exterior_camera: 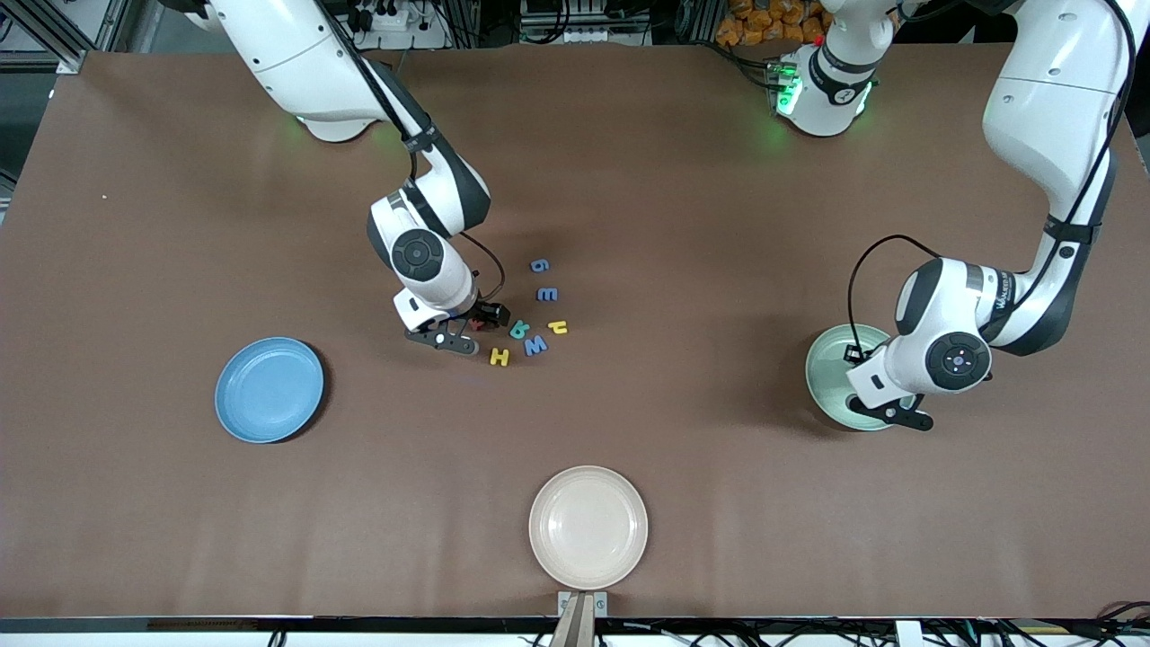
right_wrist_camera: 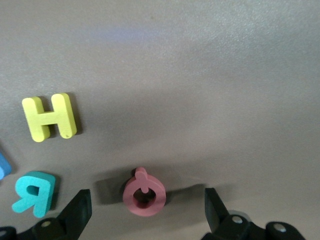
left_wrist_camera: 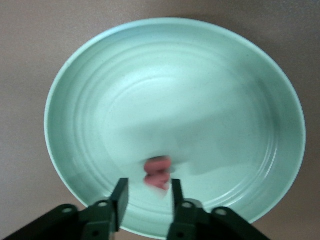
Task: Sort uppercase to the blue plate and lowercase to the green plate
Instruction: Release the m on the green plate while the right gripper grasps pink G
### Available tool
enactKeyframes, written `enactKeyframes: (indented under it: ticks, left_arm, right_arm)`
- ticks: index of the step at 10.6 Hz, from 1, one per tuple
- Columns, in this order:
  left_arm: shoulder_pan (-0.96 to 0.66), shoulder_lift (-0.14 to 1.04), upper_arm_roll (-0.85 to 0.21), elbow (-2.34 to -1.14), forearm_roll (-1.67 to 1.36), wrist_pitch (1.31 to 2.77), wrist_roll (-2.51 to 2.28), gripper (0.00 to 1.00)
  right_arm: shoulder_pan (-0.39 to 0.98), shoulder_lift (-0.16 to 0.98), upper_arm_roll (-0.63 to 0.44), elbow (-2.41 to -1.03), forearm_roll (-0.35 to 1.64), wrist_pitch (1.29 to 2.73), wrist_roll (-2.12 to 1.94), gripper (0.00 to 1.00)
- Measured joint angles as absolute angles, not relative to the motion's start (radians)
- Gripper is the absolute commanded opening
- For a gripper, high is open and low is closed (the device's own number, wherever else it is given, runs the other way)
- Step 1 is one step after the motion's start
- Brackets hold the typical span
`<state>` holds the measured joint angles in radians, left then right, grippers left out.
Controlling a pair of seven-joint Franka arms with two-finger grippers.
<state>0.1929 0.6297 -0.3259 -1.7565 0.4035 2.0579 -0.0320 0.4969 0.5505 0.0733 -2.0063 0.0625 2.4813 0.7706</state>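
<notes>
Foam-light red Q (right_wrist_camera: pixel 144 192), lying between the right gripper (right_wrist_camera: pixel 145 210)'s wide-spread fingers, should pinch easily across its ring, while the left gripper (left_wrist_camera: pixel 148 197), jaws parted, hangs over the green plate (left_wrist_camera: pixel 100 65) where the red w (left_wrist_camera: pixel 157 172) drops free.

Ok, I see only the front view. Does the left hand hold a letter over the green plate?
Observer: No. Its wrist view shows the left hand open over the green plate; a blurred red letter sits between the fingers, seemingly touching neither.
Operator: And what is under the right hand?
Observer: The red Q lies on the table inside the open right hand, and neither finger touches it.
</notes>
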Motion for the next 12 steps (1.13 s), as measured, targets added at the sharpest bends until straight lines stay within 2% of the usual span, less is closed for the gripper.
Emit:
enactKeyframes:
  ticks: [1,2,3,4,7,12]
  left_arm:
    - [0.193,0.63,-0.326,-1.756,0.397,2.061,-0.032,1.0]
    - [0.191,0.63,-0.328,-1.754,0.387,2.065,-0.032,1.0]
    - [0.185,0.63,-0.33,-1.747,0.376,2.071,-0.032,1.0]
    - [0.179,0.628,-0.335,-1.731,0.364,2.074,-0.032,1.0]
    - [0.144,0.591,-0.343,-1.665,0.338,2.073,-0.035,1.0]
    - [0.096,0.454,-0.344,-1.644,0.257,2.027,-0.04,1.0]
  right_arm:
    - [0.497,0.553,0.073,-2.006,0.062,2.483,0.771,0.71]
    - [0.497,0.554,0.073,-2.006,0.062,2.483,0.771,0.35]
    - [0.497,0.555,0.073,-2.006,0.062,2.483,0.771,0.14]
    - [0.497,0.554,0.073,-2.006,0.062,2.489,0.771,0.01]
    - [0.497,0.546,0.074,-2.005,0.062,2.496,0.771,0.0]
    - [0.484,0.528,0.069,-2.006,0.062,2.522,0.772,0.0]
